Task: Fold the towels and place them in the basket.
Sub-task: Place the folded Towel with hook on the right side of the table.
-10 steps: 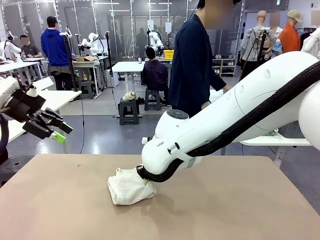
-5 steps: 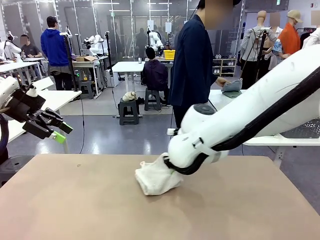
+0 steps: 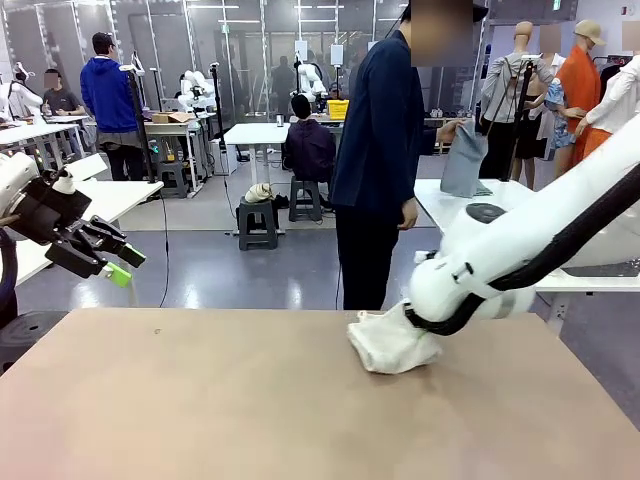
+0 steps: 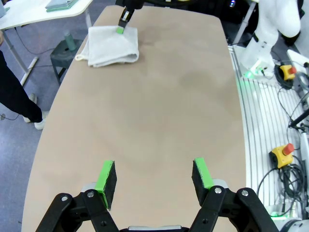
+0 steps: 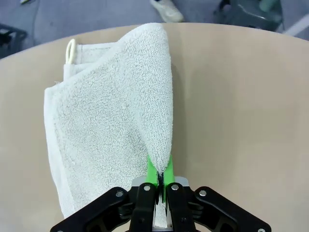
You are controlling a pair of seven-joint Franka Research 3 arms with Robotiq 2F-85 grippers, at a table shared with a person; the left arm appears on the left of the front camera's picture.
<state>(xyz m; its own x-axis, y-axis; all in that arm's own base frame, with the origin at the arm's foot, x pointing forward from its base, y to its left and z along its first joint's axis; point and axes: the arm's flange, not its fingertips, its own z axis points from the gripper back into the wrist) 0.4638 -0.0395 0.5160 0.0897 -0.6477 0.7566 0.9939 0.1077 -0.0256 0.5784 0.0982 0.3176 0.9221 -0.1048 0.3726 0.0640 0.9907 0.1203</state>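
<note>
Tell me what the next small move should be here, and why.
Probably keep moving the right gripper to the right, low over the table: its jaws are shut on a fold of the white towel, whose folded bulk lies on the table, so moving it should drag the towel along.

A glossy grey floor stretches back to glass-panelled walls; white worktables and dark stools stand under long ceiling strip lights

white towel partly hidden, behind right arm
</note>
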